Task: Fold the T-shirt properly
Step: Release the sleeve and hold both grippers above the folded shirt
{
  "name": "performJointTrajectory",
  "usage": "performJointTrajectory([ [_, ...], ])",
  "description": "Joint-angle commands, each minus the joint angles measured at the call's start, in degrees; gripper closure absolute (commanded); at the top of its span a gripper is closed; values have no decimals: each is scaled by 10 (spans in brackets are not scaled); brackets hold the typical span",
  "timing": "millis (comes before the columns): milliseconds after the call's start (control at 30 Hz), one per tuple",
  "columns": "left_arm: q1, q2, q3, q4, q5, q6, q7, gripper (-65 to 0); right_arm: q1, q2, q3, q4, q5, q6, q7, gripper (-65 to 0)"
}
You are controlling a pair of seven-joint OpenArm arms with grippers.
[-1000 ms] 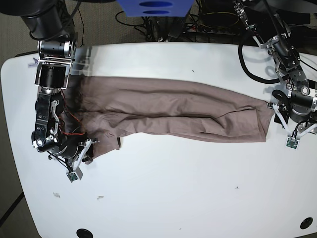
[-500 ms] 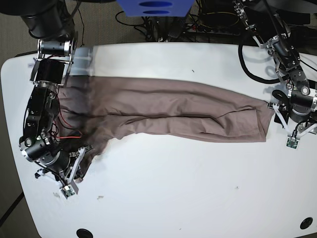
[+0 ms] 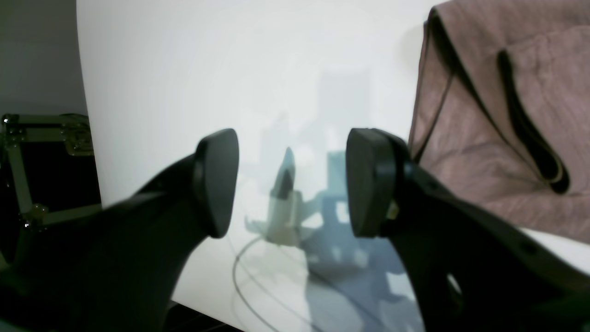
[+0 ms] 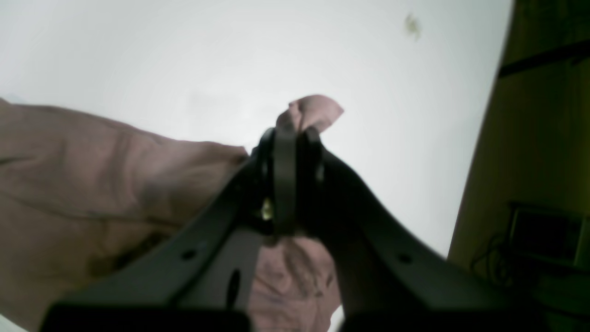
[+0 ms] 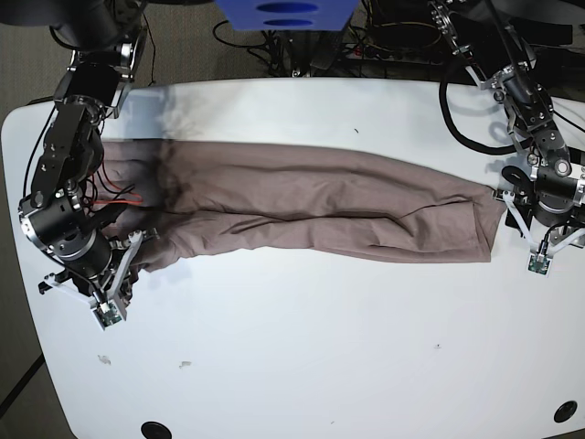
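Fabric of the T-shirt (image 5: 320, 206) lies in a long, narrow, wrinkled band across the upper middle of the base view, running from the left side of the white table (image 5: 320, 366) almost to its right edge. The cloth is plain taupe-brown, with a long crease along its length. Its right end stops in a fairly straight edge at centre right of the frame; its left end is bunched and partly hidden behind an arm.

At lower left of the base view the right gripper (image 5: 137, 242) is clamped on the shirt's left end. In the right wrist view the two black fingers (image 4: 286, 157) are pressed together at frame centre with a small tuft of the T-shirt (image 4: 92, 184) poking out above them, and more cloth spreads to the left of the frame and below the jaws.

At centre right of the base view the left gripper (image 5: 516, 206) sits just beside the shirt's right edge. In the left wrist view its fingers (image 3: 216, 182) stand wide apart with bare table showing between them and nothing held; the T-shirt (image 3: 484, 138) fills the upper right of that frame, close to the right-hand finger, though whether it touches cannot be told.

Cables and dark equipment (image 5: 384, 41) sit beyond the table's far edge at the top of the base view.
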Motion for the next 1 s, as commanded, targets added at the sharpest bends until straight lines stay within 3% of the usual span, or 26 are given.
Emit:
performJointTrajectory([
  [0,-7,-6,-1,8,3,4,-7,-358,-13,5,1,31,2,-1,-1,0],
  [567,-7,-6,-1,8,3,4,-7,-358,-139,5,7,88,3,-1,-26,0],
  [967,-6,-6,-4,8,3,4,-7,-358,-209,5,84,88,3,-1,-26,0],
])
